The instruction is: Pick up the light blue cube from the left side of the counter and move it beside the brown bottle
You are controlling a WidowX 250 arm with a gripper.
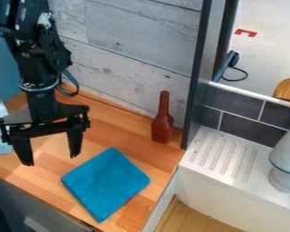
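Observation:
The black gripper (53, 158) hangs over the left part of the wooden counter, its two fingers spread wide with nothing between them. To its lower right, a folded blue cloth (105, 183) lies flat near the counter's front edge. A reddish-brown bottle (162, 121) stands upright at the back right of the counter, close to the wall. Behind the gripper on the left is a whitish bottle with a light blue lower part (1, 146), partly covered by the gripper.
A dark upright post (201, 77) rises at the counter's right end. Beyond it are a white ridged drainboard (223, 156), a grey-white object (286, 156) and dark tiles (238, 128). A grey plank wall (129, 50) runs behind the counter.

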